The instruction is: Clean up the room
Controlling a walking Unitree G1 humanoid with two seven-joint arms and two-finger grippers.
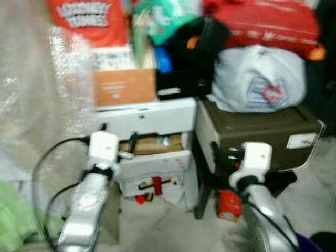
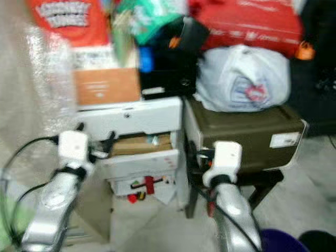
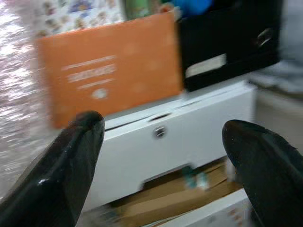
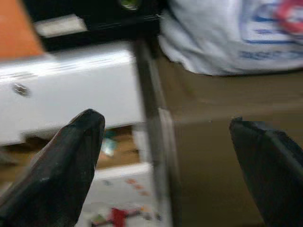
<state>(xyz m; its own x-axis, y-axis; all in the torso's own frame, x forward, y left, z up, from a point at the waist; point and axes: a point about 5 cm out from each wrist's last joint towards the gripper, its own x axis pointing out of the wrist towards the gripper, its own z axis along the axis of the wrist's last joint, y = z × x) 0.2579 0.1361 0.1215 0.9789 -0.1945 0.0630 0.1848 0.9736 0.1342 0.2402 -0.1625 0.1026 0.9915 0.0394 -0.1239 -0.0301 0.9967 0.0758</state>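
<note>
The picture is blurred. A white drawer unit (image 1: 152,118) stands before me with a brown cardboard piece (image 1: 152,144) in its open drawer. An orange box (image 1: 123,86) and a black box (image 1: 181,84) sit on top of it. My left gripper (image 3: 163,142) is open and empty, held in front of the drawer unit. My right gripper (image 4: 165,137) is open and empty too, near the gap between the drawer unit and a dark olive storage box (image 1: 262,134). A white bag (image 1: 257,79) lies on that box.
A red bag (image 1: 273,23) and other clutter are piled behind. A small red box (image 1: 229,205) stands on the floor by the olive box. Red bits (image 1: 155,185) lie under the drawers. Green cloth (image 1: 13,210) lies at lower left beside a shiny wrapped surface (image 1: 31,94).
</note>
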